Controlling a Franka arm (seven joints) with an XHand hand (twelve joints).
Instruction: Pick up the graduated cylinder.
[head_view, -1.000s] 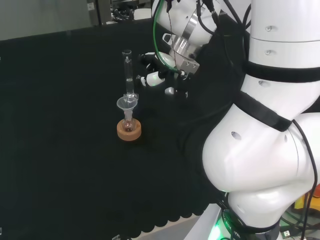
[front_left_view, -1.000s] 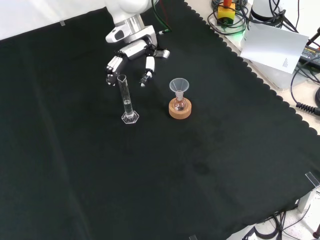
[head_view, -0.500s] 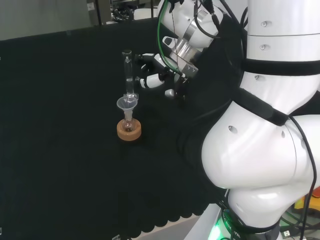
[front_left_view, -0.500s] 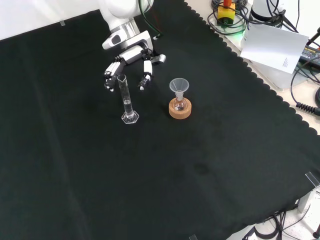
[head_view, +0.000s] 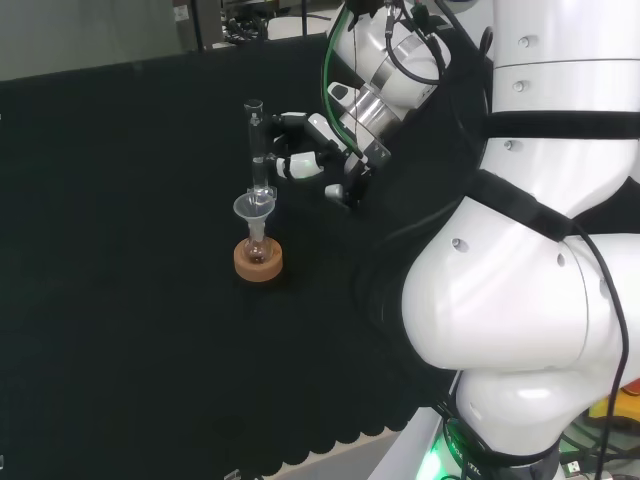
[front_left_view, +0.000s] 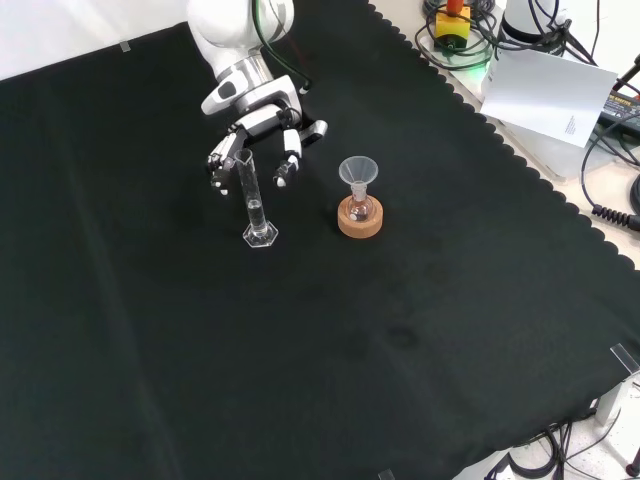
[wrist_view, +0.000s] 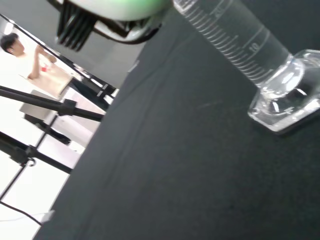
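A tall clear graduated cylinder (front_left_view: 253, 201) stands upright on the black cloth on a hexagonal foot. In the head view the cylinder (head_view: 257, 150) rises just behind the funnel. In the wrist view the cylinder (wrist_view: 240, 45) is close, with its marked wall and its foot large in the picture. The black and white hand (front_left_view: 252, 142) hovers at the cylinder's upper part, fingers spread to either side of the tube and not closed round it. In the head view the hand (head_view: 305, 150) is just right of the tube.
A small flask with a clear funnel (front_left_view: 358, 176) sits in a cork ring stand (front_left_view: 360, 219) right of the cylinder in the front view. Cables, paper and gear (front_left_view: 550, 90) lie beyond the cloth's scalloped edge. The arm's white links (head_view: 520, 250) rise at the head view's right.
The hand has shifted only slightly around the cylinder's top, with its fingers still spread. The cylinder and the flask have stayed put.
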